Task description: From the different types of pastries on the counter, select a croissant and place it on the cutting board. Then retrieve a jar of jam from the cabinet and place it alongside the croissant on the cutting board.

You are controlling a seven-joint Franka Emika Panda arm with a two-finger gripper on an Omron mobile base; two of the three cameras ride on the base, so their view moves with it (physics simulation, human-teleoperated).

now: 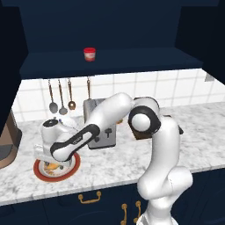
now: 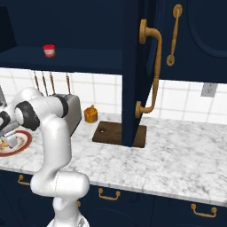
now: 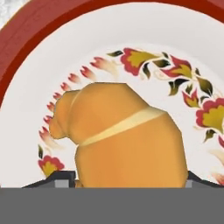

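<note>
The croissant (image 3: pixel 122 140), golden-tan, lies on a round red-rimmed plate (image 1: pixel 72 169) at the left of the counter (image 1: pixel 114 162). My gripper (image 3: pixel 124 181) reaches down over it, and both fingertips (image 3: pixel 61 180) stand against the croissant's flanks. From the right base the gripper (image 2: pixel 9 141) hangs over the plate (image 2: pixel 24 142). The jar of jam (image 1: pixel 89 54) (image 2: pixel 48 50) stands on the shelf of the open cabinet (image 1: pixel 110 26). The dark cutting board (image 2: pixel 111 131) lies on the counter to the right, partly behind the cabinet door; a corner of the cutting board (image 1: pixel 140 134) peeks from behind my arm.
A silver toaster (image 1: pixel 102 132) stands right behind the plate, close to my forearm. Utensils (image 1: pixel 61 99) hang on the wall behind. A small orange object (image 2: pixel 91 114) sits beside the board. The open navy cabinet door (image 2: pixel 133 66) hangs over the board. A brown appliance (image 1: pixel 6 145) is at far left.
</note>
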